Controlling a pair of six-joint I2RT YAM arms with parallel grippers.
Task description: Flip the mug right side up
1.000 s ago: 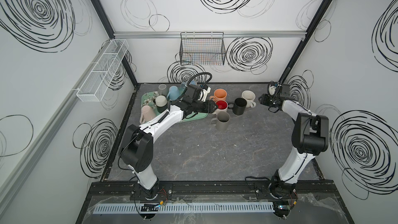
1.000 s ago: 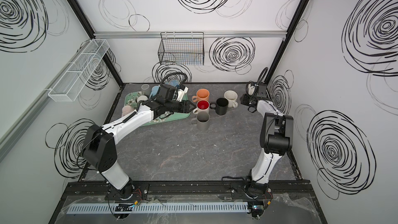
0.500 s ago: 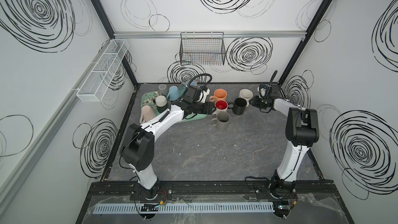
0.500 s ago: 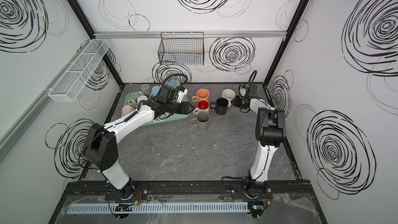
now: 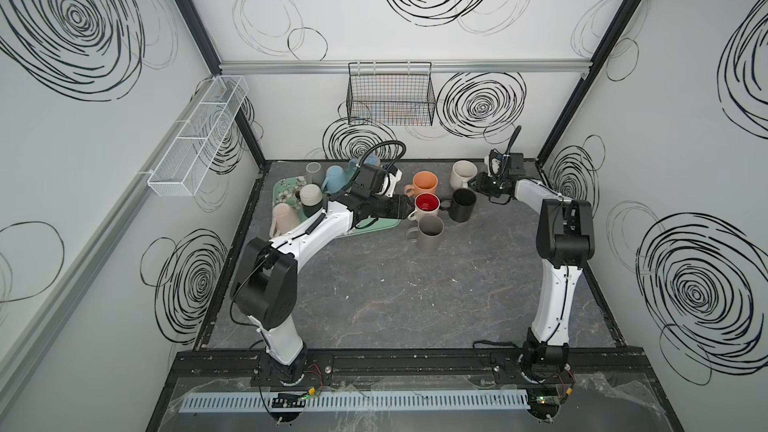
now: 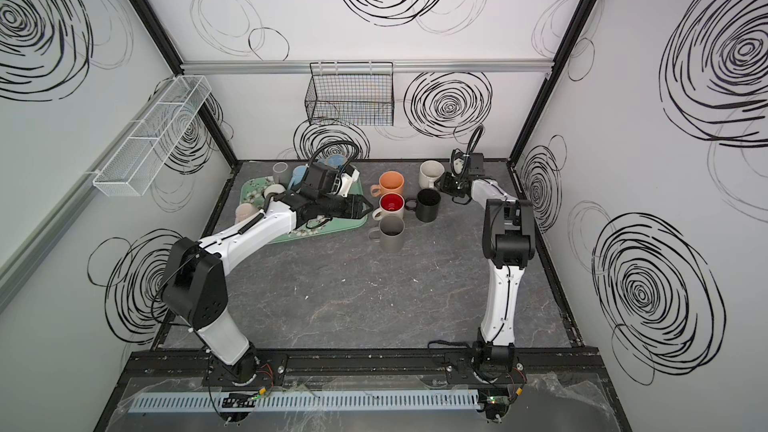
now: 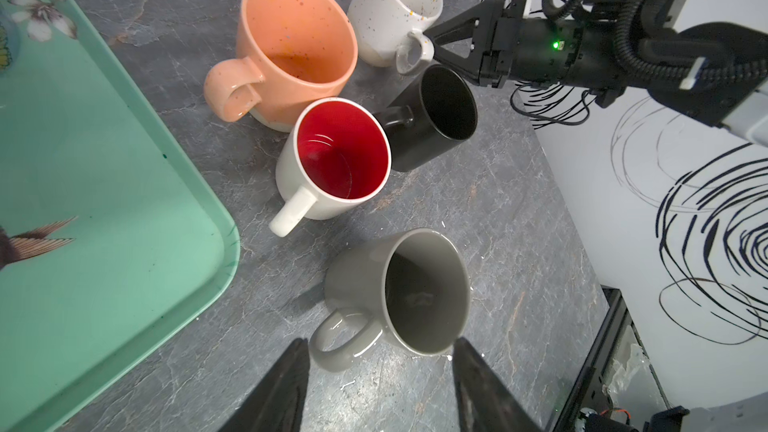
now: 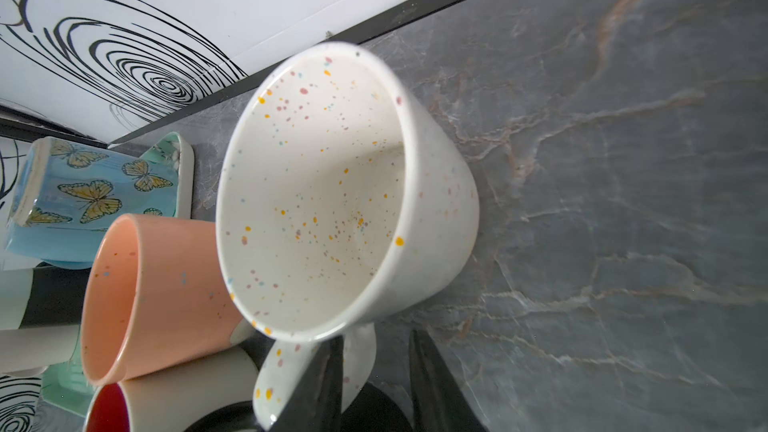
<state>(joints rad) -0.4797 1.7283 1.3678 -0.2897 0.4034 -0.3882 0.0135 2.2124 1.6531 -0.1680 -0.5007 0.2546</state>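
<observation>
A white speckled mug (image 5: 463, 172) (image 6: 431, 172) stands upright, mouth up, on the grey table near the back right. My right gripper (image 5: 477, 182) (image 8: 376, 338) is at its handle (image 8: 274, 371), on the side facing the right wall. The jaws are narrowly apart. One finger overlaps the handle, and bare table shows between the handle and the other finger. The left wrist view also shows the mug (image 7: 395, 6) with the right gripper's tips (image 7: 432, 43) at its handle. My left gripper (image 5: 409, 214) (image 7: 380, 342) hovers open and empty by the grey mug (image 7: 399, 292).
An orange mug (image 5: 424, 182), a red-lined mug (image 5: 427, 205), a black mug (image 5: 463, 203) and the grey mug (image 5: 430, 232) stand upright, packed close together. The green tray (image 7: 104, 160) at the back left holds several upturned mugs, among them a pink one (image 5: 282, 218). A wire basket (image 5: 390, 97) hangs on the back wall.
My right arm swung left from the right wall to the speckled mug's handle, and its jaws narrowed. The mug shifted slightly left and back. The left arm stayed still.
</observation>
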